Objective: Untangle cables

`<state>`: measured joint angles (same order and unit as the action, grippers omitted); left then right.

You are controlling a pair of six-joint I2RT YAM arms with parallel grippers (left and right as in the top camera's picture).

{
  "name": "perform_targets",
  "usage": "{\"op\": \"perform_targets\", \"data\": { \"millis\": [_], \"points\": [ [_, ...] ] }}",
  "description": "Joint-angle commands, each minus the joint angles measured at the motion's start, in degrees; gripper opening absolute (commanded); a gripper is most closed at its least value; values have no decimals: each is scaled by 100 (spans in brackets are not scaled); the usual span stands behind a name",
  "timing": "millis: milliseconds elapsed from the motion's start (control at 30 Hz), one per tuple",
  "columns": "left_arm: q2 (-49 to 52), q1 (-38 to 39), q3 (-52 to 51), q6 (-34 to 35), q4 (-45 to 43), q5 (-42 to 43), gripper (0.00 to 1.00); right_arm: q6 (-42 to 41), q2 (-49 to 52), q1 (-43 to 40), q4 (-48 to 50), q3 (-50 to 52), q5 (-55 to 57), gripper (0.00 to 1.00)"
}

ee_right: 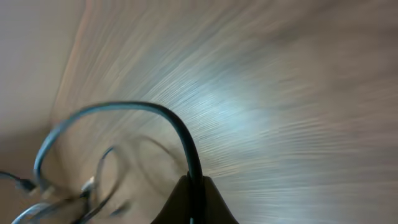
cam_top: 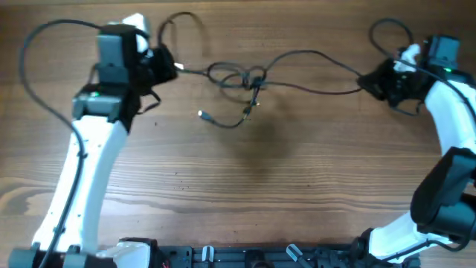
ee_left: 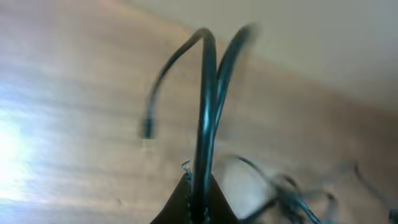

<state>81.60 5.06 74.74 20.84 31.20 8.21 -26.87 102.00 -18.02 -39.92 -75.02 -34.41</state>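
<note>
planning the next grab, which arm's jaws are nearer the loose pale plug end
Left. The left arm has its jaws close by, left of the plug end; the right arm has them far right, beyond the knot.

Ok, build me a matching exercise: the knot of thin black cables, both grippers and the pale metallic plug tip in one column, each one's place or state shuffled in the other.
Column 1
1. knot of thin black cables
2. left gripper
3. pale metallic plug tip
4. right gripper

Column 2
A. shut on a black cable, at the left side
B. free end hanging above the brown wooden table, held by nothing
C. shut on a black cable, at the right side
D. midway between the two arms, strands crossing

Pairs: 1-D, 2-A, 3-B, 4-C
</note>
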Motion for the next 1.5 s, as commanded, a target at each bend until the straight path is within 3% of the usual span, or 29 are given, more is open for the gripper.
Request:
{"op": "perform_targets", "data": {
  "millis": [0, 167, 333, 400, 500, 600, 667, 767, 900, 1067, 1100, 1167, 1200, 1467],
  "points": [
    [-529, -505, 317, -22, -57, -236, 4, 122, -20, -492, -166, -37, 745, 4],
    [-726, -549, 317, 39, -11, 101, 4, 149, -20, -625, -262, -37, 857, 4],
    [-723, -535, 317, 55, -2, 85, 4, 129, -20, -595, -704, -37, 1987, 4],
    [-726, -562, 317, 57, -68, -289, 4, 103, -20, -595, -857, -37, 2457, 4],
    [-723, -562, 317, 105, -234, -1888, 4, -79, -20, -595, -920, -37, 2857, 4],
    [-723, -632, 317, 546, -203, -3416, 4, -177, -20, -595, -885, -37, 2865, 4],
    [-723, -844, 317, 1016, -11, -3650, 4, -179, -20, -595, -839, -37, 2859, 4],
    [-667, -953, 317, 1263, 212, -3077, 4, 142, -20, -560, -743, -37, 2308, 4],
    [-428, -855, 317, 1220, 433, -1993, 4, 1674, -20, -258, -573, -37, 345, 4],
    [-61, -603, 317, -411, 619, 955, 4, 2540, -20, 601, -638, -37, 9, 7],
    [-28, -546, 317, -584, 667, 1290, 4, 2538, -20, 721, -616, -37, 46, 17],
    [-26, -468, 317, -697, 734, 1558, 4, 2509, -20, 909, -568, -42, 46, 57],
    [-28, -400, 317, -693, 785, 1646, 4, 2376, -24, 981, -603, -96, 44, 64],
    [-13, 90, 317, -671, 1224, 1746, 5, 2610, -813, 1029, -1056, -450, -223, 69]
  ]
}}
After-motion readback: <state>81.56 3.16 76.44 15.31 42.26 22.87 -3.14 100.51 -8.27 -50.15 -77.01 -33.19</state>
